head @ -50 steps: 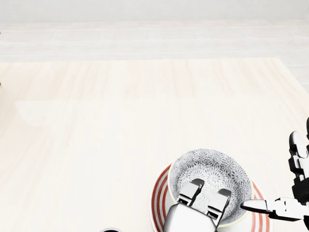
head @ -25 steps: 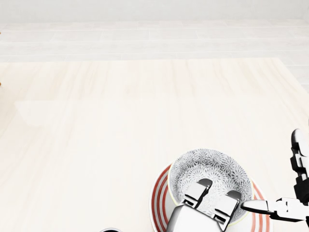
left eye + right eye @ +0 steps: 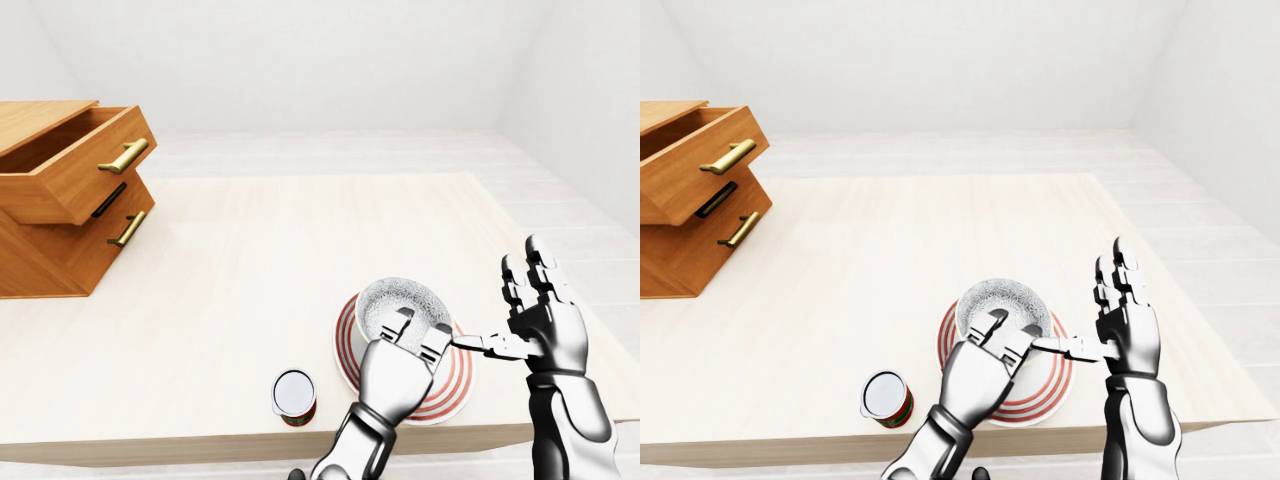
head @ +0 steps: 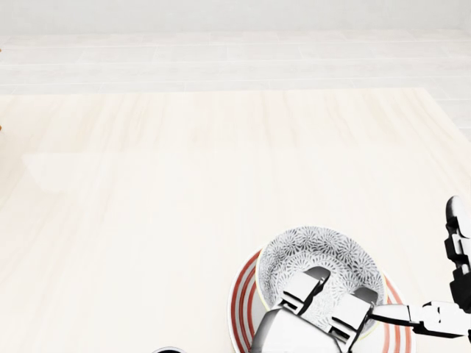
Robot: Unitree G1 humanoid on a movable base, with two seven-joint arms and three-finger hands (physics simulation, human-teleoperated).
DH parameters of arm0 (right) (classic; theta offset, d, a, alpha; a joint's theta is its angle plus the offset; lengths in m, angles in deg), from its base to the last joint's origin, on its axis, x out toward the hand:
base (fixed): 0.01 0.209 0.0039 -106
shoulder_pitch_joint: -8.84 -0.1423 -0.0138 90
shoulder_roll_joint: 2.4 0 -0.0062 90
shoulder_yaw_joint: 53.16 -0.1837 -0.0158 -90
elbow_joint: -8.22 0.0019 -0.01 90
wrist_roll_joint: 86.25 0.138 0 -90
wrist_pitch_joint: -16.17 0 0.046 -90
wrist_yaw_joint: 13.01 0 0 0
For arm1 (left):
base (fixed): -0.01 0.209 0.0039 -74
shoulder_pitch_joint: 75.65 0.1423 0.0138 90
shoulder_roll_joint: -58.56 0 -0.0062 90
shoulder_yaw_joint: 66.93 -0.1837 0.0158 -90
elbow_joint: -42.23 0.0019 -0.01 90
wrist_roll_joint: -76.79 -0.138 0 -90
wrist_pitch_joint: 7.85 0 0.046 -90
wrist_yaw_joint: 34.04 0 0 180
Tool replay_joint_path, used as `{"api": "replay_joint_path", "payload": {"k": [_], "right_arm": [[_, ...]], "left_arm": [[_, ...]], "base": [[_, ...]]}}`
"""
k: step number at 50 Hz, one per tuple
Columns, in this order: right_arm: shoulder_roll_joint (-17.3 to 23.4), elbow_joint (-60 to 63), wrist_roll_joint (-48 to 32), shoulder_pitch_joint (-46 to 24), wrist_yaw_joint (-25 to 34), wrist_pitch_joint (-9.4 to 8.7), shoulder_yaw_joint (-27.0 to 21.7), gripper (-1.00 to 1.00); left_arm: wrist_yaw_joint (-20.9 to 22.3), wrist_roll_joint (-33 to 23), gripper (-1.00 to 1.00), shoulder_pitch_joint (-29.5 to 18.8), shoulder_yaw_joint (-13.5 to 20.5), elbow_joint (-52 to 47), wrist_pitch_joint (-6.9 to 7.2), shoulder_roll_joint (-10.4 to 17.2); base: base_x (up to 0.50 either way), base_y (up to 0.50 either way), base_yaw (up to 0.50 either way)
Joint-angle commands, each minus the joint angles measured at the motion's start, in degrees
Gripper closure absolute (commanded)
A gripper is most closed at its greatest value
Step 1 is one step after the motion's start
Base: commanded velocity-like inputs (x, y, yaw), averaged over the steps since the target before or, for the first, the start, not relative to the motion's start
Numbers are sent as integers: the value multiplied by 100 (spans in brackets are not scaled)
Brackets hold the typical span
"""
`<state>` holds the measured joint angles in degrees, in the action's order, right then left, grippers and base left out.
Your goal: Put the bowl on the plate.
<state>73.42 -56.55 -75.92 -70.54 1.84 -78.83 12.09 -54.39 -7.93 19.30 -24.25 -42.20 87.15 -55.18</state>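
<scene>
A grey patterned bowl [image 4: 316, 248] sits upright on the red-striped plate [image 4: 241, 305] near the table's bottom edge in the head view. My left hand [image 4: 342, 285] reaches over the bowl's near rim, two fingers [image 4: 318, 276] bent down into it. Its thumb is hidden, and the hand slides while the bowl stays still. My right hand [image 3: 517, 316] stands open just right of the plate, fingers spread upward. Its thumb points left, and the tip meets the bowl's rim beside the left fingers.
A red can with a white lid [image 3: 295, 394] stands left of the plate, close to the table's near edge [image 3: 150, 445]. A wooden drawer chest [image 3: 60, 200] stands at the table's left with its top drawer pulled out.
My left hand has slid to the right along the bowl's near rim. The right hand has shifted slightly to the right. The bowl and plate have not moved.
</scene>
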Motion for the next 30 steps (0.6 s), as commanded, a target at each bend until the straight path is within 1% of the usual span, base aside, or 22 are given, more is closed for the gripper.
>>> {"api": "replay_joint_path", "payload": {"k": [1,3,5,6,7,8,12,13,15,16,17,21,26,30], "right_arm": [[3,-13,-67,-73,-77,0,47,-100],[-10,10,-47,-40,-62,0,55,-100],[-15,-15,-32,-36,-45,0,66,-100],[-15,-16,-32,-36,-46,0,67,-100],[-15,-50,-59,-49,-56,0,82,-100],[-8,-93,-74,-71,-62,0,93,-100],[39,-156,-80,-113,-87,0,100,-100],[41,-156,-78,-112,-90,0,102,-100],[51,-160,-68,-117,-93,0,102,-100],[57,-163,-74,-124,-99,0,106,-100],[60,-162,-71,-126,-99,0,111,-100],[62,-168,-95,-142,-122,0,145,-100],[55,-145,-118,-135,-140,0,190,-100],[40,-90,-150,-96,-143,0,220,-100]], "left_arm": [[839,339,-44,193,137,-1250,0,143],[1065,405,-44,197,194,-1473,0,165],[1252,542,-44,120,355,-1731,0,166],[1256,544,-44,118,358,-1733,0,167],[1345,621,-44,55,463,-1812,0,174],[1508,745,-45,-48,651,-1913,0,163],[2192,1063,-47,-274,1155,-2448,0,79],[2200,1059,-47,-274,1164,-2450,0,74],[2444,1123,-49,-320,1280,-2688,0,20],[2806,1163,-50,-297,1357,-3050,0,10],[2900,1175,-51,-301,1388,-3170,0,6],[3176,1187,-51,-277,1425,-3555,0,11],[3338,1220,-51,-279,1488,-3835,0,53],[3492,1256,-55,-381,1655,-4006,0,41]], "base": [[0,0,0],[0,0,0],[0,0,0],[0,0,0],[0,0,0],[0,0,0],[0,0,0],[0,0,0],[0,0,0],[0,0,0],[0,0,0],[0,0,0],[0,0,0],[0,0,0]]}}
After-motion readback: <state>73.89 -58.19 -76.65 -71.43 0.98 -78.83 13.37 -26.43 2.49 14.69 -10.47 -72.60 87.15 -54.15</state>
